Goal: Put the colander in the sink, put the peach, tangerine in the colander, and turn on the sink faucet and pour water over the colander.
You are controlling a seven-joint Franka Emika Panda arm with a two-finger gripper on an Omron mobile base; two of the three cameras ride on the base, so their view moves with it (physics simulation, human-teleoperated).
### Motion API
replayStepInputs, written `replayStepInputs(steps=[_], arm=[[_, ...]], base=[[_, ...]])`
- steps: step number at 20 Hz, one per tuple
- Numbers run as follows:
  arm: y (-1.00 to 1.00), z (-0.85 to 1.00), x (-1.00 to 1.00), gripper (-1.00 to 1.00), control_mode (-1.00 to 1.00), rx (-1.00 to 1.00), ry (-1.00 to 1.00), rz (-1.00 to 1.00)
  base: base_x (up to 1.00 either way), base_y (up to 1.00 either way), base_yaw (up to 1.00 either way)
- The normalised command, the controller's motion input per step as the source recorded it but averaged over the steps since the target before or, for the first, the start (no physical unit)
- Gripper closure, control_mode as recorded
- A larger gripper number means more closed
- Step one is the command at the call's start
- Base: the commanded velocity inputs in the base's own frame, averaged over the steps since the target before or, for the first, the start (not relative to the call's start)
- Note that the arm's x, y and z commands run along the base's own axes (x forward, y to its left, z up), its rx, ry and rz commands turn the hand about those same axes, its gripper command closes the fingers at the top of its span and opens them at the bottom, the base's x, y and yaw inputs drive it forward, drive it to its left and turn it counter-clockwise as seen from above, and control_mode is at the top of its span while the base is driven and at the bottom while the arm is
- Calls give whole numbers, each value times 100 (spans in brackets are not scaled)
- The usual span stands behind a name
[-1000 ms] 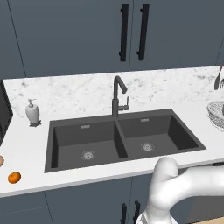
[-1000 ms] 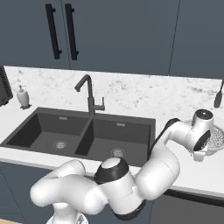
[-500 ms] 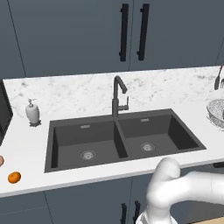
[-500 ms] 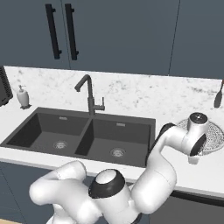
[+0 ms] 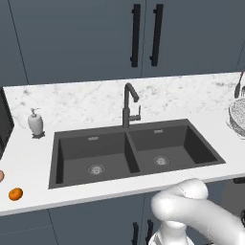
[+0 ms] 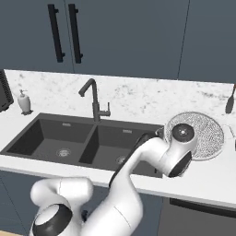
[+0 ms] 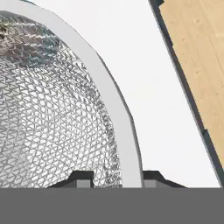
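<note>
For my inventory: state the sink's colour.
Dark grey sink, with metal drains; left base view shows it best.

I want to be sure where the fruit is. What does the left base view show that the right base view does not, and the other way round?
The left base view alone has the tangerine on the counter's front left corner, with a pinkish fruit, probably the peach, cut by the left edge beside it. The right base view alone has the whole colander raised off the counter right of the sink, with the arm's hand gripping its near rim. Both share the sink, the sink faucet, the soap dispenser and the cupboard doors.
</note>
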Motion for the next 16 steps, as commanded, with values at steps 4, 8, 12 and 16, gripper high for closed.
replayStepInputs(steps=[4,8,12,16], arm=[[100,70,-49,100,-100,-9,-3,0],[100,55,-18,100,-100,-12,2,0],[100,55,-14,100,-100,-3,26,8],[100,49,-29,100,-100,-1,36,16]], base=[[0,0,0],[0,0,0],[0,0,0],[0,0,0]])
